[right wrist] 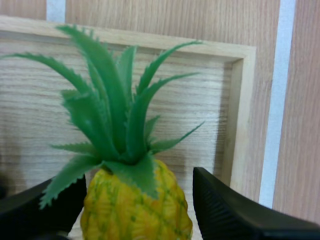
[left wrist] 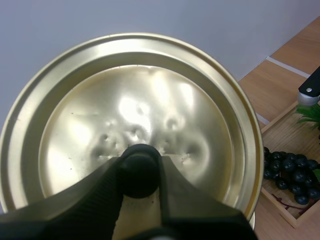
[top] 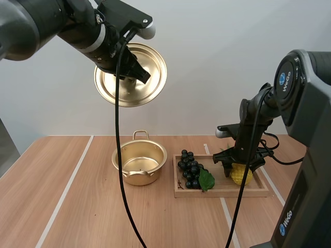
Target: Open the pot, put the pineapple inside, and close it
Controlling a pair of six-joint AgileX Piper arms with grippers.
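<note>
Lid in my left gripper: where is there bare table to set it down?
Widest: the bare table left of the pot, out to its left edge. The strip in front of pot and tray is free too. Crowded: the tray holds grapes, the pineapple and the right gripper open around it; the pot-tray gap is narrow.

Lid (top: 155,67) aloft — pot (top: 135,178) uncovered below
</note>
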